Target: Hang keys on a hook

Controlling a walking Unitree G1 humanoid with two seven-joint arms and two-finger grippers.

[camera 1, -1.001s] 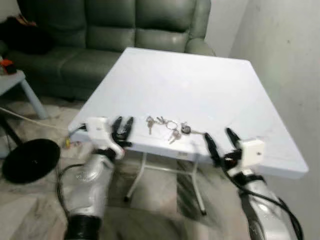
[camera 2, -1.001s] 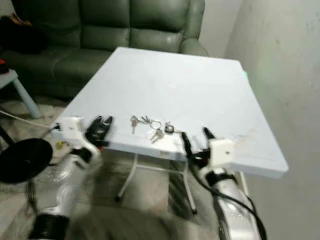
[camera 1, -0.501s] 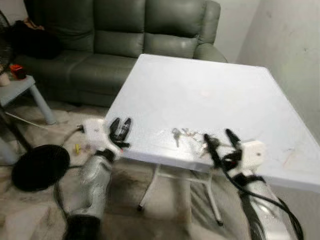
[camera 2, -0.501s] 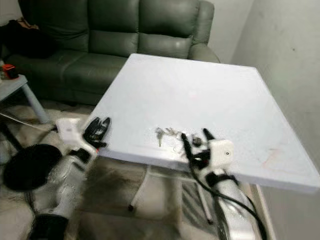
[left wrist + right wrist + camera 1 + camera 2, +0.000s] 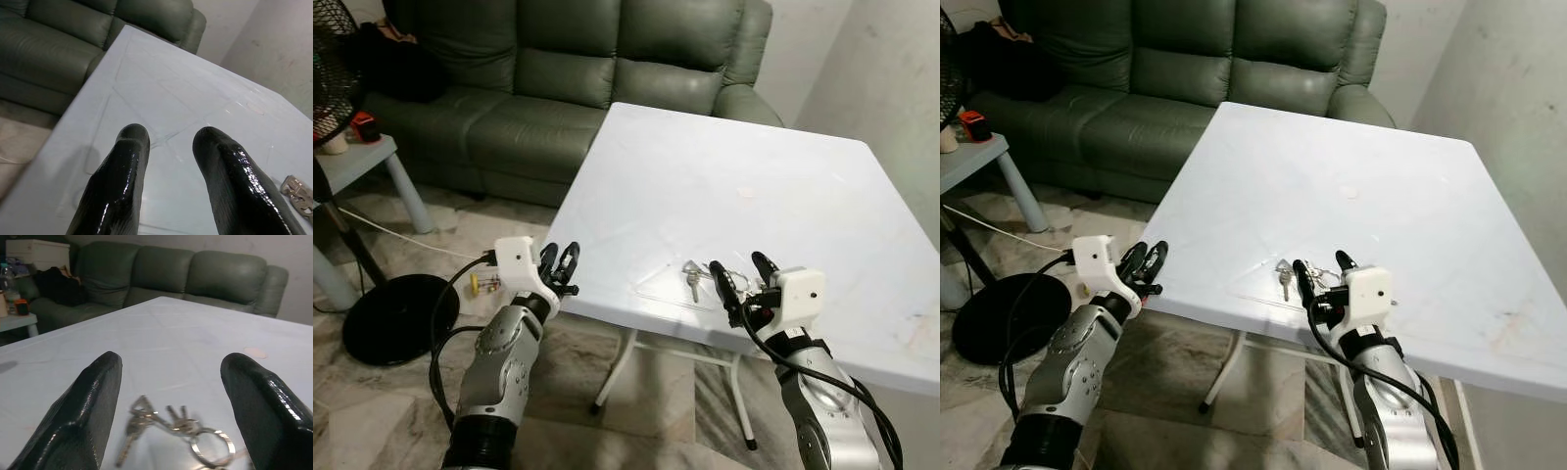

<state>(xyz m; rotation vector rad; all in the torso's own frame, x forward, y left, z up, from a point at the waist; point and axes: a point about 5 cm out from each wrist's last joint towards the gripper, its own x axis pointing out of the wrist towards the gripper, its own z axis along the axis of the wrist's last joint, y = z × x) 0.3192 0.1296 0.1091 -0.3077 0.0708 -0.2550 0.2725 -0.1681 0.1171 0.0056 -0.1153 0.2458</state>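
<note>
Fingers [image 5: 93, 396] of the right gripper [image 5: 746, 279] are spread wide over the near edge of the white table [image 5: 783, 186], with the keys [image 5: 166, 423] lying flat on the top between them, touched by neither. The left gripper [image 5: 563, 264] is held at the table's near left corner, its fingers [image 5: 122, 171] narrowly parted and empty. The keys are seen close to the near edge, well apart from the other three edges, and the tabletop around them is bare. A green sofa [image 5: 558, 78] is set just beyond the far edge, and a pale wall [image 5: 891, 69] runs near the right edge. Marbled floor [image 5: 382, 411] lies open to the left, where a fan base [image 5: 396, 318] and a small side table [image 5: 357, 162] stand.
</note>
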